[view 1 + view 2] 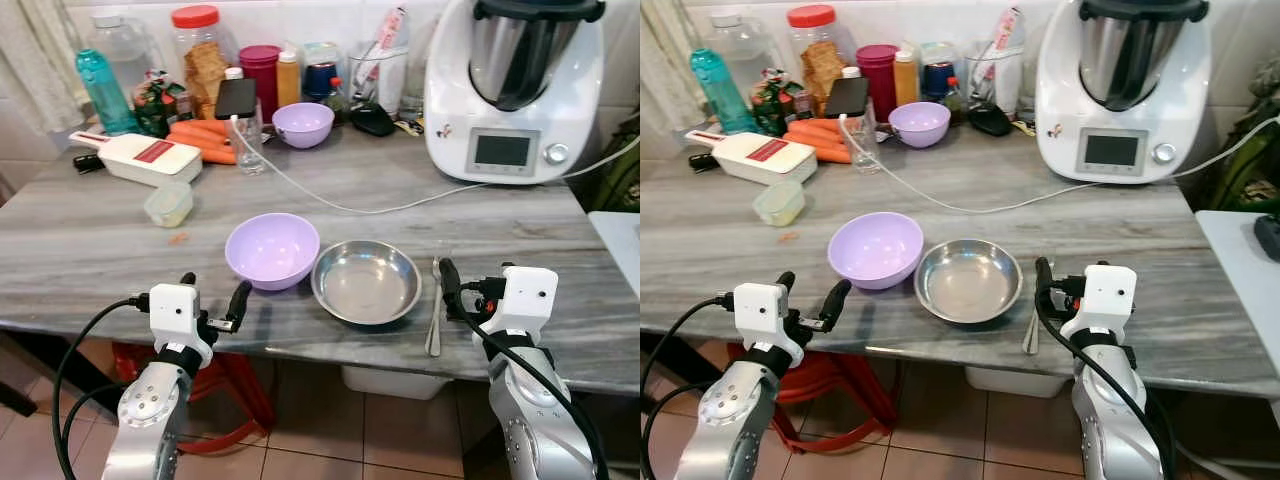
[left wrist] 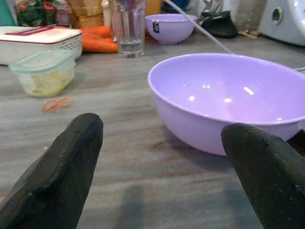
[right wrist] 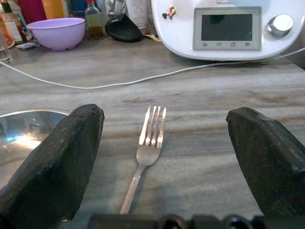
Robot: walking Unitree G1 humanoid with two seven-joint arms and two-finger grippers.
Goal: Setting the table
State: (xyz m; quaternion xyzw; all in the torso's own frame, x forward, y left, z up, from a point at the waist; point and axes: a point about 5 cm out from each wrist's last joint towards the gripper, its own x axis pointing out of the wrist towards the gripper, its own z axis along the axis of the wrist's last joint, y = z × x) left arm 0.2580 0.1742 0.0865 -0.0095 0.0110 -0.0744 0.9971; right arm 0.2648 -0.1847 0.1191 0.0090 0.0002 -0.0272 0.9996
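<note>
Fingers (image 3: 76,157) apart, fork (image 3: 145,148) handle cut off

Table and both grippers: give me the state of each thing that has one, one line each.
Large purple bowl: upright, empty.
Steel bowl: upright, empty, beside the purple bowl.
Fork: lying flat, tines pointing away from the robot.
Small purple bowl: upright at the back.
Small container: lid on.
Left gripper: jaws open, empty.
Right gripper: jaws open, empty.

A lilac bowl (image 1: 876,248) touches a steel dish (image 1: 968,280), with a fork (image 1: 1031,332) just beside it.
</note>
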